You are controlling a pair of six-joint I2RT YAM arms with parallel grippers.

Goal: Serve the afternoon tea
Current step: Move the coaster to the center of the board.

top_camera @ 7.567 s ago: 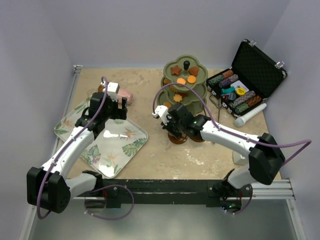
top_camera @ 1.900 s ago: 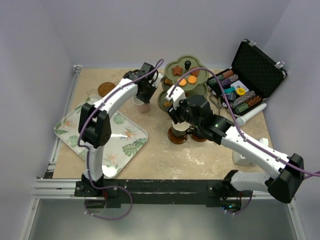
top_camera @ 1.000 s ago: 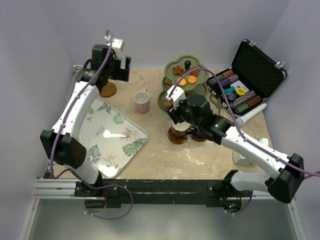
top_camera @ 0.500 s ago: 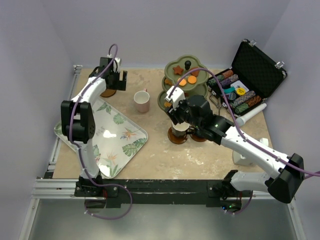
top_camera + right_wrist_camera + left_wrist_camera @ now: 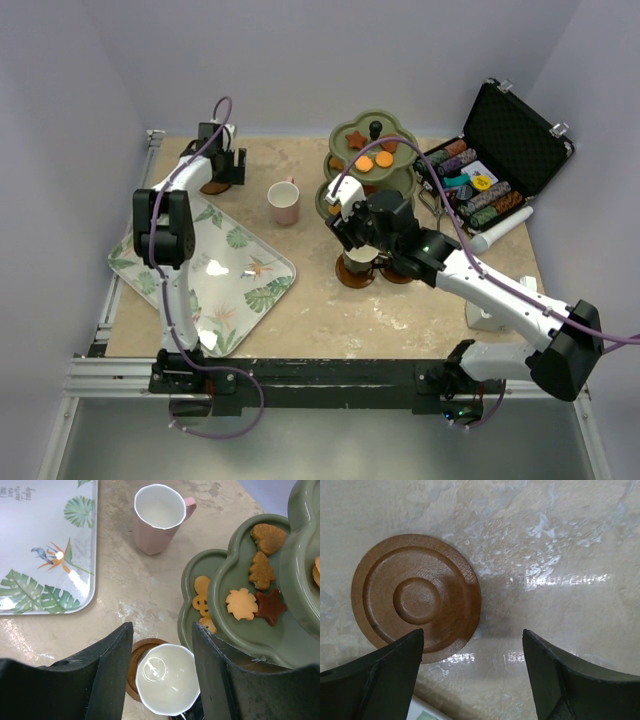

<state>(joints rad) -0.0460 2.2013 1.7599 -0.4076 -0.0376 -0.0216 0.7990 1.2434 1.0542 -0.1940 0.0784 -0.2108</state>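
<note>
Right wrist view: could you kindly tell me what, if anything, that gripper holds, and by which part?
Nothing; the cream cup stands on the saucer below.

A few lines of small script stand near one edge of the tray point(image 5: 45, 540), too small to read. Nothing else is legible.

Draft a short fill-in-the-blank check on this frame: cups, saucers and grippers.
1. The brown saucer under the open left gripper carries ___ cup.
2. The ___ cup stands alone on the table beside the leaf-patterned tray.
3. The right gripper is part open above the cream cup on a second saucer, next to a stand with ___ tiers.
Missing words: no; pink; three.
</note>
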